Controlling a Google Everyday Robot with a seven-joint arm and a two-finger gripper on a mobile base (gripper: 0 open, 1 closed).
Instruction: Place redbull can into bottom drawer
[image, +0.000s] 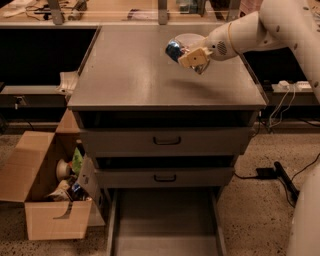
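Note:
My gripper hangs above the right middle of the grey cabinet top, on the white arm that reaches in from the upper right. It is shut on the redbull can, which lies tilted in the fingers with its shiny blue end pointing left, lifted off the top. The white bowl stands just behind the gripper, partly hidden by it. The bottom drawer is pulled open at the foot of the cabinet, its flat grey floor bare.
Two upper drawers with dark handles are closed. An open cardboard box with clutter stands on the floor at the left. Cables and a power brick lie at the right. A long bench runs behind the cabinet.

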